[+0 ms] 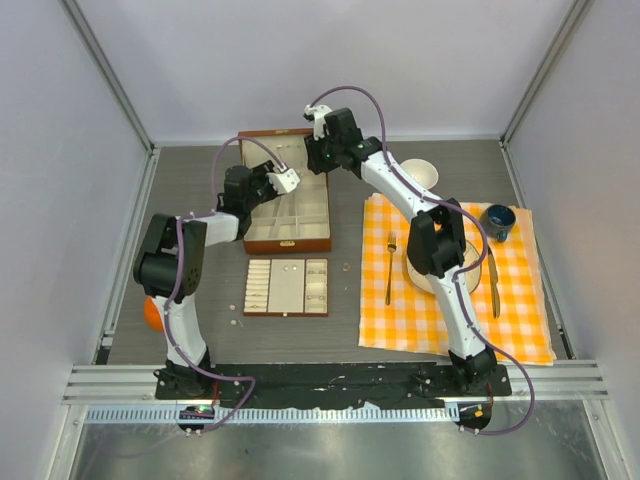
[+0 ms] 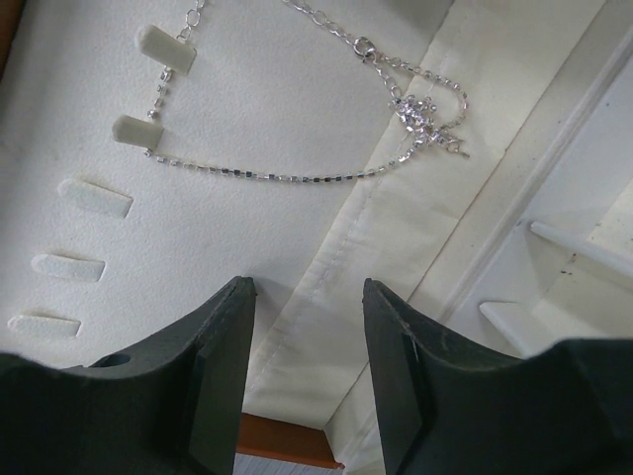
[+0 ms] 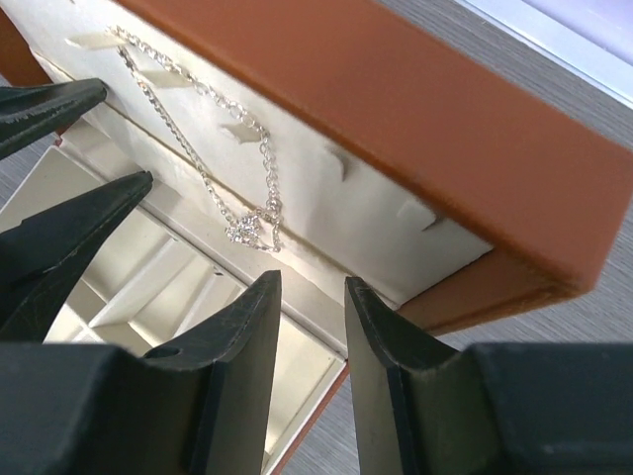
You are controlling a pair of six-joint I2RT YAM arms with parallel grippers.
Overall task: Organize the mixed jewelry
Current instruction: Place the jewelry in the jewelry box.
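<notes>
Necklace [image 2: 297, 179], silvery chain with sparkly pendant [image 2: 420, 119], lies free; left hand [image 2: 307, 292], right hand [image 3: 312, 287] released.

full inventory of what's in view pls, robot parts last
necklace: 1, silver, hung on pegs in box lid lining
loose pieces: a few, pale, on table around tray
wooden box: 1, brown, open, centre back
tray: 1, cream-lined, in front of box
cloth: 1, orange-white check, right
fork: 1, gold, on cloth
knife: 1, gold, on cloth
plate: 1, white, on cloth, partly under right arm
bowl: 1, white, behind cloth
cup: 1, dark blue, cloth's far corner
orange object: 1, behind left arm, mostly hidden
left end effector: open, at lid
right end effector: open, at lid
</notes>
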